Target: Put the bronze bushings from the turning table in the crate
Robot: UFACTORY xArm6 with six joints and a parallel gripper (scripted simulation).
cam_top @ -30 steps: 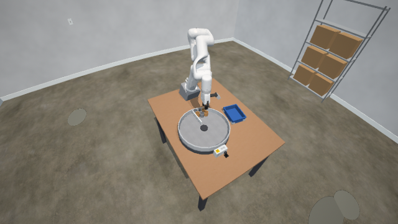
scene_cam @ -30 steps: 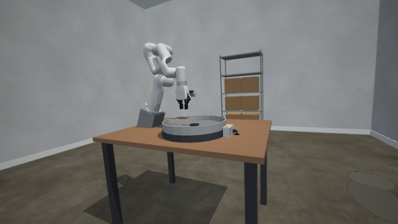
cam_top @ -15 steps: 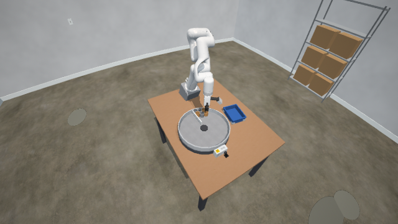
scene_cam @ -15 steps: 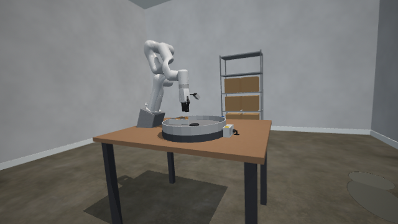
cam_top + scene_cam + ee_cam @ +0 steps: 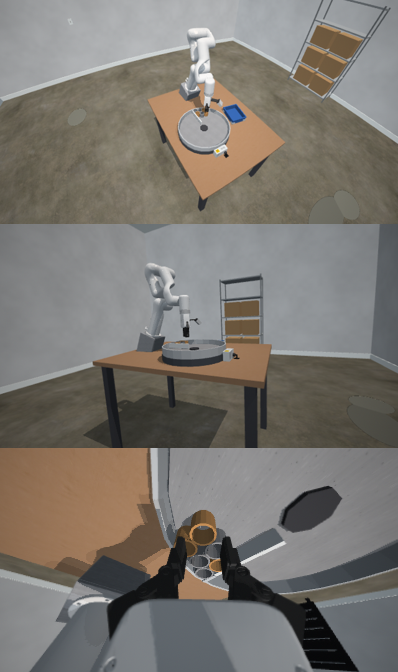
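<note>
"What's the hand doing?"

"It's hovering over the bushings, fingers standing about half open, and it's holding nothing. The nearest bronze bushing is standing upright just beyond the fingertips in the wrist view."

"So it's lining up a grasp?"

"I'm guessing so. It's wanting to centre on that one, come straight down with a finger on either side, and close gently. A second bronze one is crowding it by the wall, and a steel bushing is sitting close behind, so a wide finger could be nudging either."

"And the third bronze?"

"That one is sitting nearer the bar, among the steel ones. It's looking the tightest; I'd be leaving it till last."

"Where's the room?"

"The turning table is opening out towards its middle. Its raised wall is hemming the bunch in, so the hand is needing a straight lift over that edge."

"Then the crate?"

"It's waiting beside the turning table on the tabletop, and I'm seeing no bushing in it. Its rim is calling for clearance too, then a low release, so nothing is left rolling."

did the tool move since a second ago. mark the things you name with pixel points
Yes. In the exterior view, the tool [image 5: 206, 110] [image 5: 186, 336] [image 5: 203, 546] has come down a little and shifted slightly to the picture's right, judged against the turning table [image 5: 214, 137] [image 5: 193, 354] [image 5: 225, 478], which stays put.
</note>
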